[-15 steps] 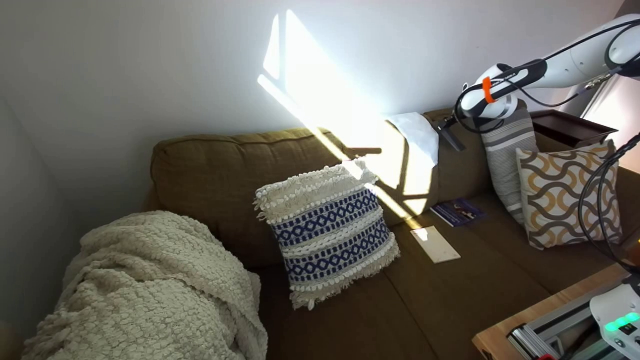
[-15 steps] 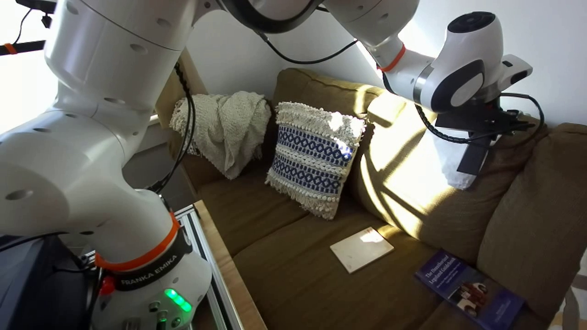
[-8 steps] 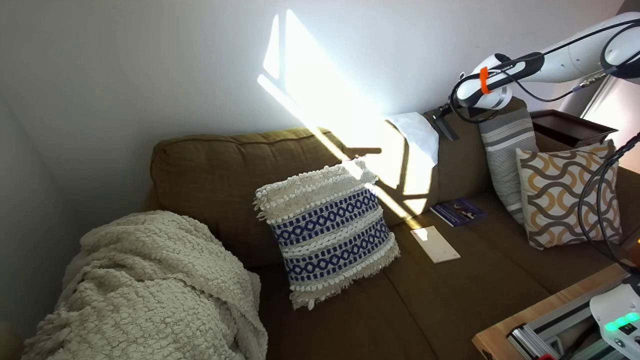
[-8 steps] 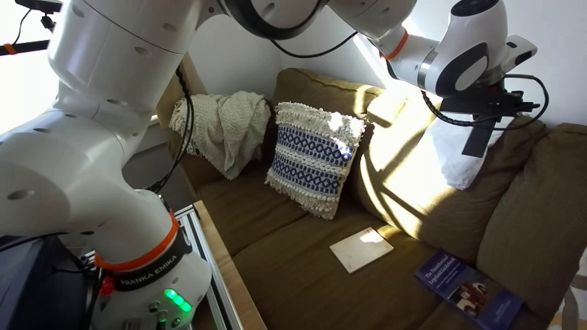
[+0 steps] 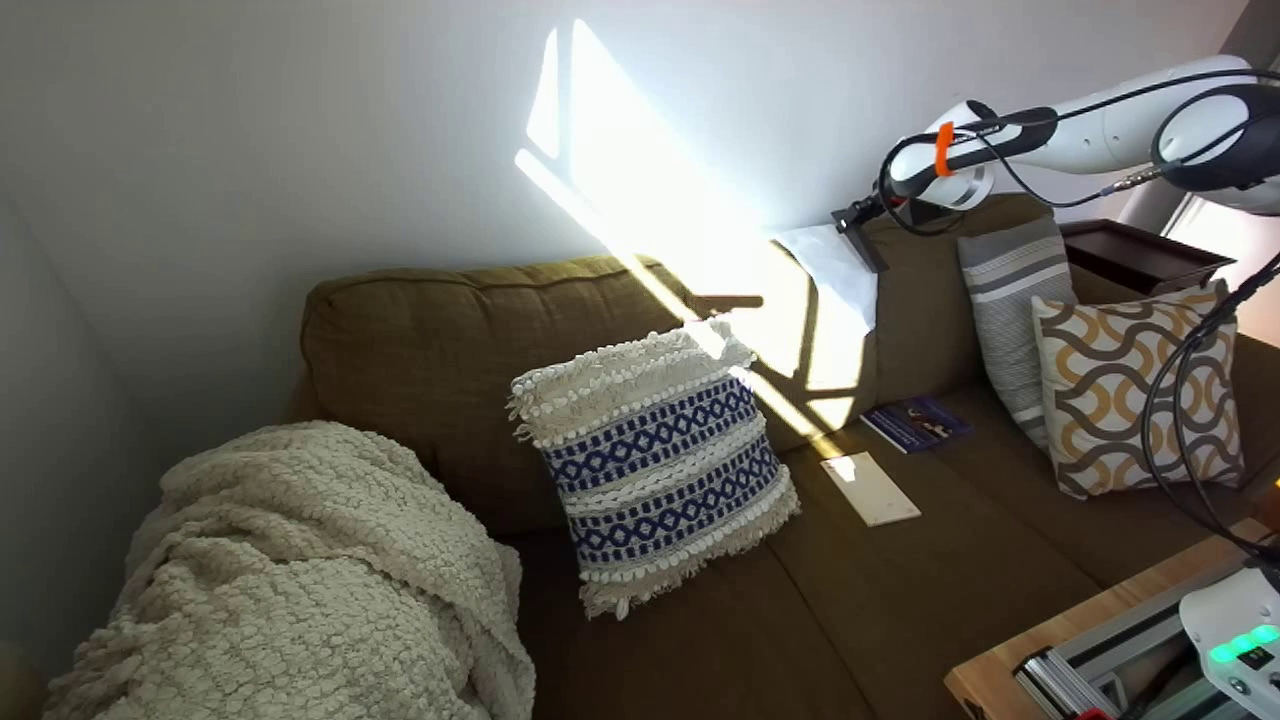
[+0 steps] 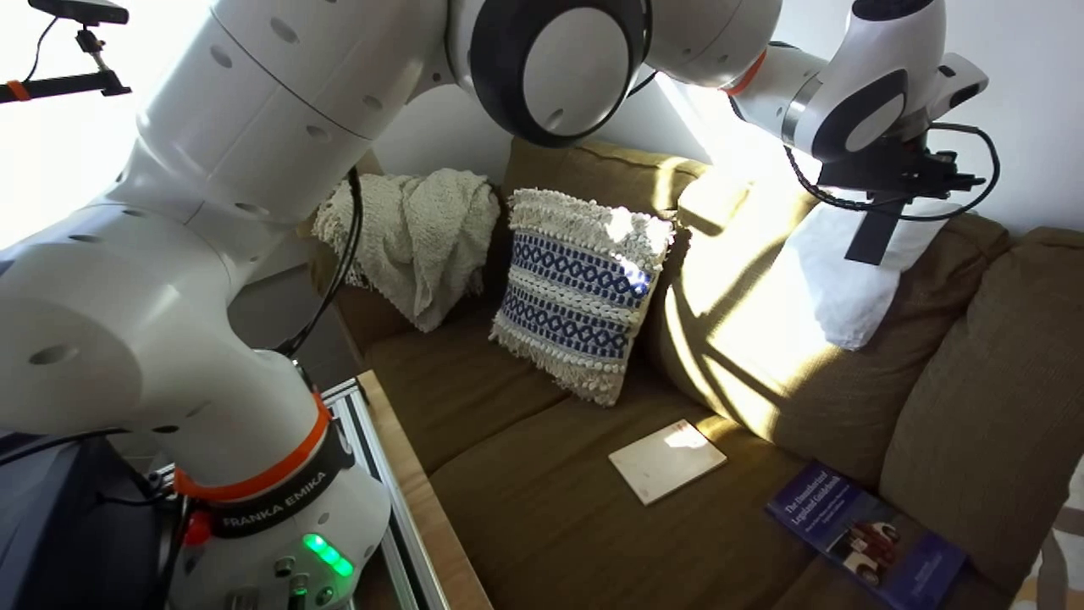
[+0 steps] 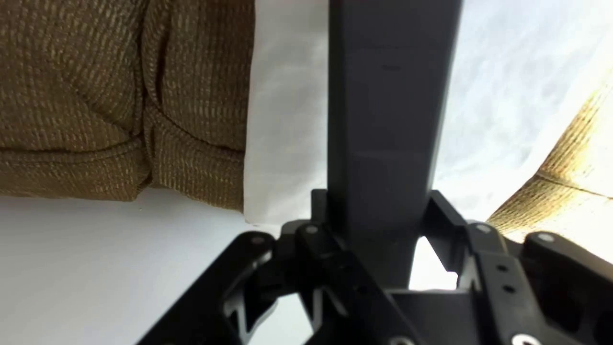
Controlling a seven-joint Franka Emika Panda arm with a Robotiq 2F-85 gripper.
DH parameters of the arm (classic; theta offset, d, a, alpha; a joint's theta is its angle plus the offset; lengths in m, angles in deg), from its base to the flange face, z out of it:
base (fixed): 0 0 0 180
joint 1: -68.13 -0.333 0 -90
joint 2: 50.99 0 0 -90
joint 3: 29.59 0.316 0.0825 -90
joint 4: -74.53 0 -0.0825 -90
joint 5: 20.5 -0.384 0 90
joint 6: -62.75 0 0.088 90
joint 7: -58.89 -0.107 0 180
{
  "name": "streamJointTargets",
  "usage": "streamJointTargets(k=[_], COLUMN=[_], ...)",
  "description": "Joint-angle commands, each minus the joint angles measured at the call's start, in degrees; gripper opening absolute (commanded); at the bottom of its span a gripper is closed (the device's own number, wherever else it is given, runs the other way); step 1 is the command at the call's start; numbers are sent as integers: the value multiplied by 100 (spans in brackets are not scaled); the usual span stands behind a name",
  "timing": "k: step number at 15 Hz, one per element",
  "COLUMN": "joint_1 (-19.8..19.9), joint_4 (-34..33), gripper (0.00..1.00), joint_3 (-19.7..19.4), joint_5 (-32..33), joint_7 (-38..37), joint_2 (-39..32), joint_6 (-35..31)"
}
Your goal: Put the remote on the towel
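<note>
The remote point(image 7: 388, 120) is a slim dark bar. My gripper point(image 7: 373, 211) is shut on it, with one fingertip at each side. The white towel point(image 7: 287, 120) is draped over the top of the sofa back and lies behind the remote in the wrist view. In both exterior views, the remote point(image 5: 865, 250) point(image 6: 874, 237) hangs tilted from the gripper point(image 5: 850, 222) point(image 6: 889, 202) in front of the upper part of the towel point(image 5: 825, 265) point(image 6: 834, 292). I cannot tell how wide the gap between remote and towel is.
The wall point(image 5: 400, 130) rises behind the sofa back point(image 5: 440, 330). A blue-patterned fringed pillow point(image 5: 660, 470), a pale board point(image 5: 870, 490) and a blue book point(image 6: 864, 534) are on the sofa. A cream blanket point(image 5: 330, 570) lies at one end. Further pillows point(image 5: 1140, 390) stand at the opposite end.
The gripper, with the remote in it, has moved from in front of the brown cushion beside the towel to in front of the towel's upper part, rising slightly. The other things stay put.
</note>
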Motion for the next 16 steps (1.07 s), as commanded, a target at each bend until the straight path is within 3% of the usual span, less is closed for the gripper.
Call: streamJointTargets(k=[1,11,13,16], joint_1=[-252,-498,-477,-476], joint_4=[-1142,-2542,-2709,-2818], gripper=[26,26,77,88], joint_3=[-41,-110,-24,41], joint_5=[-119,-105,22,2], joint_7=[200,180,125,165], joint_2=[-779,-1898,-2007,-2019], joint_6=[189,328,406,384])
